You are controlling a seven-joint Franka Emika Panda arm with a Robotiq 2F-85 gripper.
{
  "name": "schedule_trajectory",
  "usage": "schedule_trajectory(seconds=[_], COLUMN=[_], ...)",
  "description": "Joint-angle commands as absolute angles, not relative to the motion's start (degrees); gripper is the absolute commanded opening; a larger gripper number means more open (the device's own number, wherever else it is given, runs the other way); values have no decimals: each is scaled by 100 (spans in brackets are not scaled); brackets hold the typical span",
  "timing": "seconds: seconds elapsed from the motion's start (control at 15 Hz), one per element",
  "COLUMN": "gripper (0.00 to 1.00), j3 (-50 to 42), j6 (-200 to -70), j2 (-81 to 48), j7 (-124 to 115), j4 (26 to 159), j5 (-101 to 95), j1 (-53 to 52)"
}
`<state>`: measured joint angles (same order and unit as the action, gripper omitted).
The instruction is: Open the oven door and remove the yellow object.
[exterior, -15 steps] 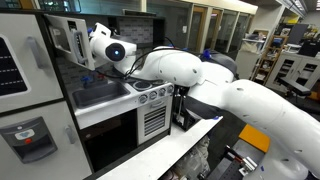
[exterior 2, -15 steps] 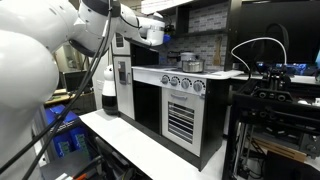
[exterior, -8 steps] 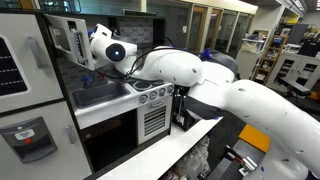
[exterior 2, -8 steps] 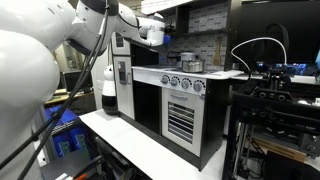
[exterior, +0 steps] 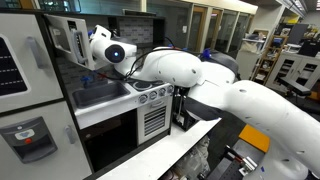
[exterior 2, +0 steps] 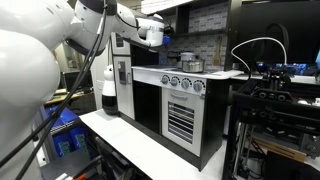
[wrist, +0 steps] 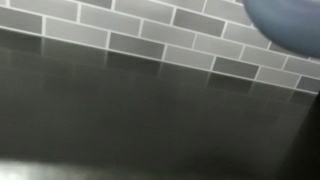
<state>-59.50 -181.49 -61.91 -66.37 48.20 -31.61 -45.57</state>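
Wrist [exterior: 106, 48] up by the oven door [exterior: 64, 38], probably lining up on its edge. You can't tell the gripper's [exterior 2: 160, 36] spread; jaws hidden.

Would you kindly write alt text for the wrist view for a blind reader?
Close-up of a dark, glossy surface below a wall of grey brick-pattern tiles. A blurred blue-grey rounded shape fills the top right corner.

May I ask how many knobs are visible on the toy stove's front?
4, in a row above the white oven door: leftmost knob, second, third, rightmost; none apparently hidden.
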Motion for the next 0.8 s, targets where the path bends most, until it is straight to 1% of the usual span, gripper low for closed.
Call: schedule_trajectory(seconds=[0.0, 0.07, 0.73], gripper=[45, 44, 44], j3=[-6065, -6067, -6017], j6=[-18263, -18267, -18408], j2=[-6080, -6078, -6048], j7=[-6710, -6708, -6581], j4=[5101, 5107, 5123], j5=[-3224, -3224, -3305], j1=[-4717, -4725, -4764])
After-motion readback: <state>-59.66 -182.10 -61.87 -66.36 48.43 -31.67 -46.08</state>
